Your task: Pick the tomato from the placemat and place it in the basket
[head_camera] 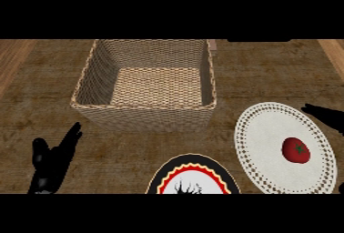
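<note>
Left robot hand (50, 164) is seen open; the right robot hand's (324, 113) state cannot be told. The tomato (296, 150) is ungrasped on the placemat (265, 136), so grasping and placement in the basket (144, 107) are judged still to be done.

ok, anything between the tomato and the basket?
Head view: nothing in the way. From the tomato the line crosses the white placemat, then bare counter to the basket. The plate sits off it.

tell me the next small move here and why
Probably bring the right hand toward the tomato: it lies untouched on the placemat, that hand shows just beyond the mat's edge, and the left hand rests far off at lower left.
</note>
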Robot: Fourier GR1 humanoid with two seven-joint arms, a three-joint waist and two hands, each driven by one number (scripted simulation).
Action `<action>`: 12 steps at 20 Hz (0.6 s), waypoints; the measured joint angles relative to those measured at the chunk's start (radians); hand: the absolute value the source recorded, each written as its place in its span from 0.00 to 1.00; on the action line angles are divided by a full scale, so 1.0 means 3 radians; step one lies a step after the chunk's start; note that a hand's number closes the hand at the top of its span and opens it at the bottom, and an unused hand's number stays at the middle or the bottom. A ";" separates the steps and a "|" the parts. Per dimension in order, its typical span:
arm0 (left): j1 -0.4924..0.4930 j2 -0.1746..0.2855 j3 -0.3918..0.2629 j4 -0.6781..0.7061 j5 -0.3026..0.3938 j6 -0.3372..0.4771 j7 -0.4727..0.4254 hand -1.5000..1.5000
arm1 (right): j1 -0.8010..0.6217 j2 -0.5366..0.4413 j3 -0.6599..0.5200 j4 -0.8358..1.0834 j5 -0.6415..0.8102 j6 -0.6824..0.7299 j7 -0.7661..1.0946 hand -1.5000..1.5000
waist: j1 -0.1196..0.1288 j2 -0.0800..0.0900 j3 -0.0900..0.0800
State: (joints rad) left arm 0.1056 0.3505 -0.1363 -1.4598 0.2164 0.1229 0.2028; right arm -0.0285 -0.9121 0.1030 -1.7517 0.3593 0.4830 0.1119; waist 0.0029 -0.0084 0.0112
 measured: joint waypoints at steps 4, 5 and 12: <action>-0.0017 -0.0028 0.0026 0.0000 -0.0031 0.0000 0.0045 0.50 | 0.0004 0.0127 0.0037 0.0203 0.0229 -0.0108 -0.0176 0.00 | 0.0001 0.0003 -0.0002; -0.0027 -0.0048 0.0025 0.0026 -0.0051 0.0000 0.0024 0.50 | 0.0017 0.0158 0.0036 0.0214 0.0264 -0.0130 -0.0196 0.00 | -0.0003 0.0002 -0.0001; -0.0087 -0.0107 0.0049 0.0076 -0.0100 -0.0043 0.0050 0.50 | -0.0078 0.0344 0.0043 0.0441 0.0460 -0.0177 -0.0371 0.00 | 0.0000 -0.0003 0.0003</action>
State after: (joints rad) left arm 0.0793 0.3183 -0.1216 -1.4372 0.1864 0.1100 0.2177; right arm -0.0519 -0.8090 0.1161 -1.6193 0.4974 0.4298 0.0006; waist 0.0030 -0.0093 0.0122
